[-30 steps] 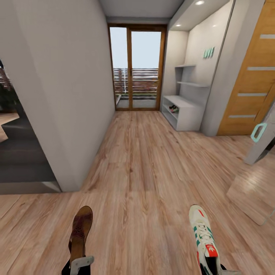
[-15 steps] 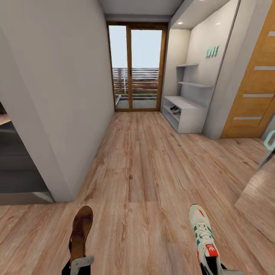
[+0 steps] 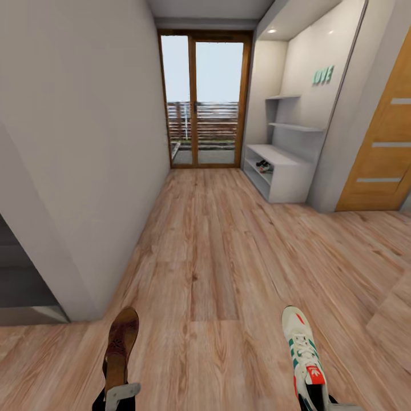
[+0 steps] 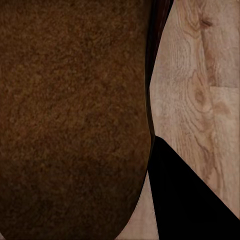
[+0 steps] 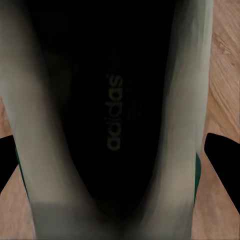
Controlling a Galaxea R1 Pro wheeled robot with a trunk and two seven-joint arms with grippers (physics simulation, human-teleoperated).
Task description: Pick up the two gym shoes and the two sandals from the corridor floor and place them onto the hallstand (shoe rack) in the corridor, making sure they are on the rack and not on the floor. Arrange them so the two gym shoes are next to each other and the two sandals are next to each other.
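From the head camera I see the left gripper at the bottom edge, clamped on the heel of a slim brown leather sandal; the sandal sticks out forward, toe away from me, held above the light brown wood-plank corridor floor; the left wrist camera gives a close view of the sandal's brown sole surface with a dark finger beside it and floor planks past it.

The right gripper sits at the bottom edge too, closed on the heel of a white lace-up sneaker with green side stripes and a red-orange tongue patch; toe points forward, also off the floor; the right wrist camera looks straight into the shoe's dark insole with adidas lettering, white walls either side, dark fingers flanking it.

The low white-grey shoe rack with a flat top and open shelves stands well ahead on the right wall, near the wood-framed glass balcony door; something small and dark lies on one shelf, too small to identify; wall shelves and mint letters above it; a wooden door with pale strips further right; a grey wall to my left.
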